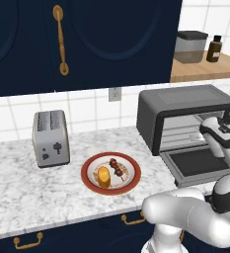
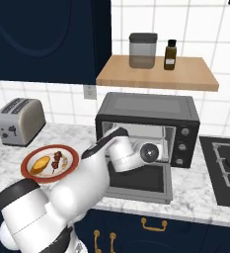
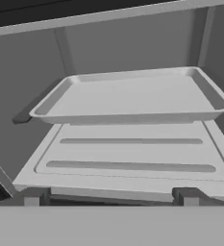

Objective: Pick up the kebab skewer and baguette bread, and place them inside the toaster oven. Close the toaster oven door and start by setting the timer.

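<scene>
The gripper (image 3: 111, 196) stood at the mouth of the oven (image 1: 185, 106), its two fingertips (image 3: 35, 196) spread wide apart with nothing between them. It looked straight into the cavity, where a grey tray (image 3: 132, 96) sat on the upper rails above the ribbed floor. The door (image 2: 141, 182) lay dropped flat toward the robot, and the hand hung over it (wrist joint just in front of the opening in the right base view).

The skewer (image 1: 117, 167) and the baguette (image 1: 104, 176) lay side by side on a red-rimmed plate (image 1: 89, 165), well apart from the hand and off to its left. The baguette sat on the nearer side of the plate, the skewer just beyond it toward the oven; whether the two touched could not be told.

The plate rested on a white marble counter (image 1: 18, 188), between a silver toaster (image 1: 50, 137) and the oven. The oven's knobs (image 2: 184, 146) ran down its right face. Past it, a dark cooktop (image 2: 225, 170) was set into the counter.

Behind ran white wall tile with an outlet (image 1: 115, 94). Navy upper cabinets with a brass handle (image 1: 60, 39) hung above the toaster. A wooden shelf (image 2: 156, 74) over the oven carried a grey lidded canister (image 2: 142, 50) and a small brown bottle (image 2: 170, 55). Navy drawers with brass pulls (image 2: 153, 226) ran below the counter.
</scene>
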Motion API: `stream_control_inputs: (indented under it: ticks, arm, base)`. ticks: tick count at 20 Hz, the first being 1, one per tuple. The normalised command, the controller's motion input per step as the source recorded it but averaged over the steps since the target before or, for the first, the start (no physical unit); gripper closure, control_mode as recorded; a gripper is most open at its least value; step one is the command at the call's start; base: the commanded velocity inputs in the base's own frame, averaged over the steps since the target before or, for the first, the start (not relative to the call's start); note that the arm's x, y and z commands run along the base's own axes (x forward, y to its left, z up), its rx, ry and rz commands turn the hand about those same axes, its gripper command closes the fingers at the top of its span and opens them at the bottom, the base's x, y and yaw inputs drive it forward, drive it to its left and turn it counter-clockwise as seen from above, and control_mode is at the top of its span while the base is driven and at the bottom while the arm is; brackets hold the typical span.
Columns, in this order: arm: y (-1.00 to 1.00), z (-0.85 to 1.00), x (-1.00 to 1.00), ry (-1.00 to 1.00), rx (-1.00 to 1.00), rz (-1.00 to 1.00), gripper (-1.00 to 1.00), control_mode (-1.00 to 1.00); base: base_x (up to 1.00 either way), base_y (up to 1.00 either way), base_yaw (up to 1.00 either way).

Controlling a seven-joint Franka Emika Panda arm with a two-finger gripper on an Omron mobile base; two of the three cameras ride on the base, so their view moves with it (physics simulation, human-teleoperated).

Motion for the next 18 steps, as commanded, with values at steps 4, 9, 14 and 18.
stream_control_inputs:
  ticks: [4, 9, 14, 18]
  arm:
    - [0.0, 0.02, -0.04, -0.22, 0.0, 0.0, -1.0, -1.0]
    - [0.0, 0.22, -0.05, -0.29, 0.0, 0.0, -1.0, -1.0]
    - [0.0, 0.2, 0.01, -0.24, 0.0, 0.0, -1.0, -1.0]
    - [0.0, 0.11, 0.05, -0.04, 0.01, -0.02, -1.0, -1.0]
  base:
    - [0.0, 0.0, 0.0]
    - [0.0, 0.0, 0.0]
    - [0.0, 0.0, 0.0]
    - [0.0, 0.0, 0.0]
